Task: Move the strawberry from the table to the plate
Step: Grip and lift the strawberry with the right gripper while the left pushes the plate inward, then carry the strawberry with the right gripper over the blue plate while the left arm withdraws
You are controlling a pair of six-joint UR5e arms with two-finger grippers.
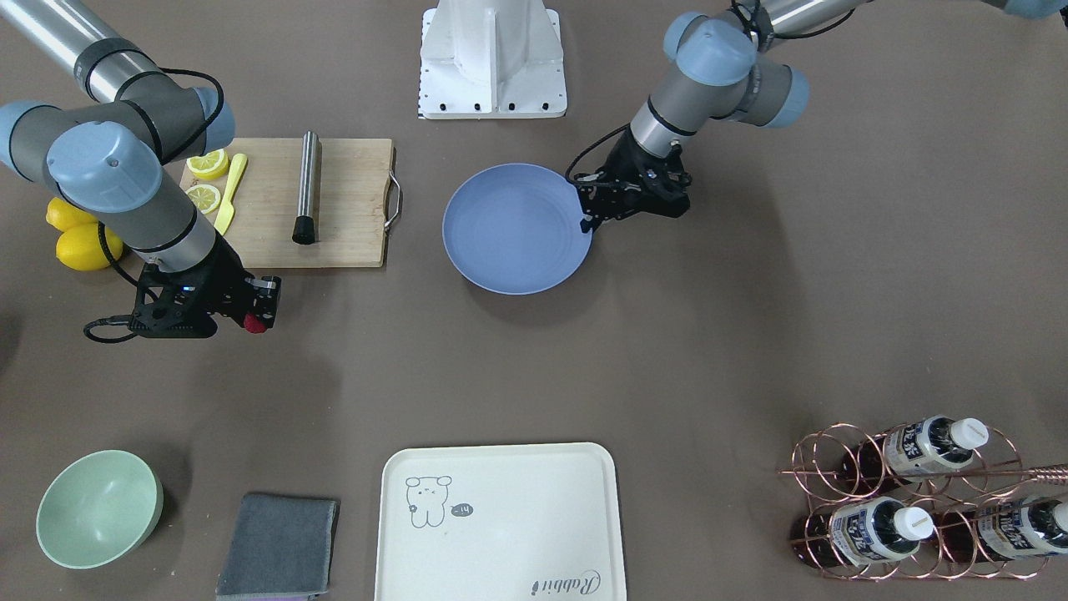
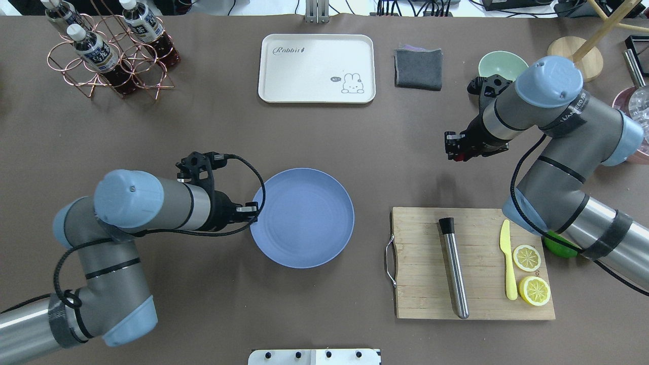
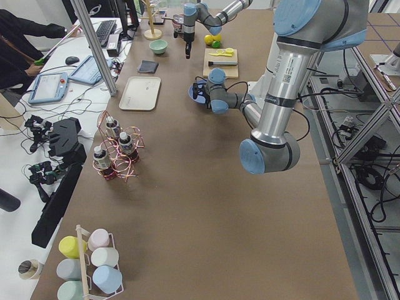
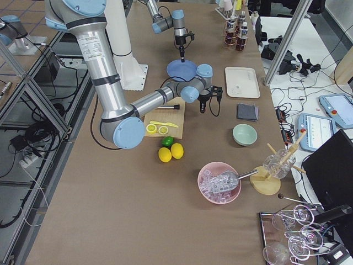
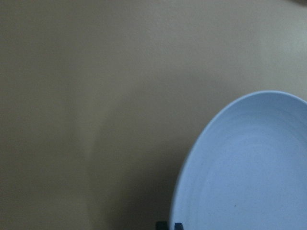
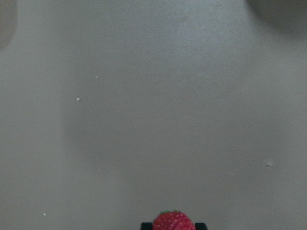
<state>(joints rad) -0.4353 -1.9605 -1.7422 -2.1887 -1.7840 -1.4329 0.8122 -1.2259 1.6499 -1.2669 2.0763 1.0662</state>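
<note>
The small red strawberry point(image 1: 255, 324) point(image 2: 458, 158) is pinched between the fingertips of my right gripper point(image 1: 260, 310) point(image 2: 453, 150), held over bare brown table point(image 1: 717, 334). In the right wrist view the strawberry point(image 6: 173, 222) shows at the bottom edge with only table beneath it. The round blue plate point(image 1: 509, 242) point(image 2: 304, 228) is held up off the table and holds nothing. It is a good way from the berry, past the cutting board's handle. My left gripper point(image 1: 589, 215) point(image 2: 253, 208) grips the plate's rim between its fingers. The plate point(image 5: 249, 177) fills the lower right of the left wrist view.
Beside the right arm lies a wooden cutting board point(image 1: 350, 209) with a metal rod point(image 1: 307, 188), a yellow knife point(image 1: 231, 192) and lemon slices point(image 1: 207, 164). Whole lemons point(image 1: 83, 246) sit next to it. A mint bowl point(image 1: 98, 507), grey cloth point(image 1: 278, 544), cream tray point(image 1: 501, 522) and bottle rack point(image 1: 918, 501) line the far edge.
</note>
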